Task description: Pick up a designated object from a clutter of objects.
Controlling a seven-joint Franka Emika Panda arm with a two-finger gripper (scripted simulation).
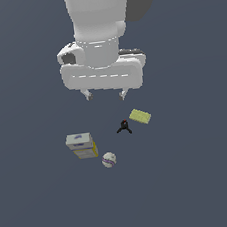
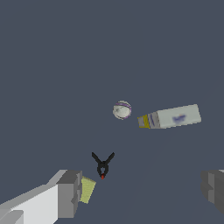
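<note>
carton (image 1: 80, 145): grey-white box, yellow edges, bluish mark | ball (image 1: 109, 159): white sphere, purple stripe | block (image 1: 140, 116): flat yellow-green slab | clamp (image 1: 123, 127): black | tool (image 1: 105, 95): released, overhead

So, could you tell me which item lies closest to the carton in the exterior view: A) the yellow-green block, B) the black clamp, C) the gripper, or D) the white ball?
D: the ball sits just off the carton's lower corner, on the exterior view's right, while the clamp and block lie farther off and the open gripper hangs well above.
</note>
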